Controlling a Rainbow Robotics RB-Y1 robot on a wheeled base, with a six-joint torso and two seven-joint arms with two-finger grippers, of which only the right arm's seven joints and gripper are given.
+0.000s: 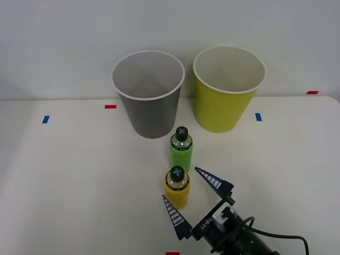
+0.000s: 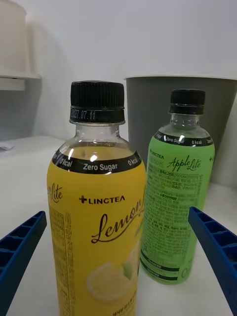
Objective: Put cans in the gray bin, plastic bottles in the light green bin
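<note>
Two plastic bottles stand upright on the white table. The yellow-label bottle (image 1: 176, 188) (image 2: 96, 222) is nearest me, the green-label bottle (image 1: 181, 149) (image 2: 178, 197) just behind it. My right gripper (image 1: 187, 196) (image 2: 118, 276) is open, its blue ribbed fingers (image 1: 214, 182) spread to either side of the yellow bottle without touching it. The gray bin (image 1: 149, 95) (image 2: 148, 108) stands at the back, left of the light green bin (image 1: 227, 90). No cans are in view.
Small red and blue tape marks (image 1: 110, 107) lie on the white table (image 1: 74, 186). A pale wall rises behind the bins. Open table stretches to the left and right of the bottles.
</note>
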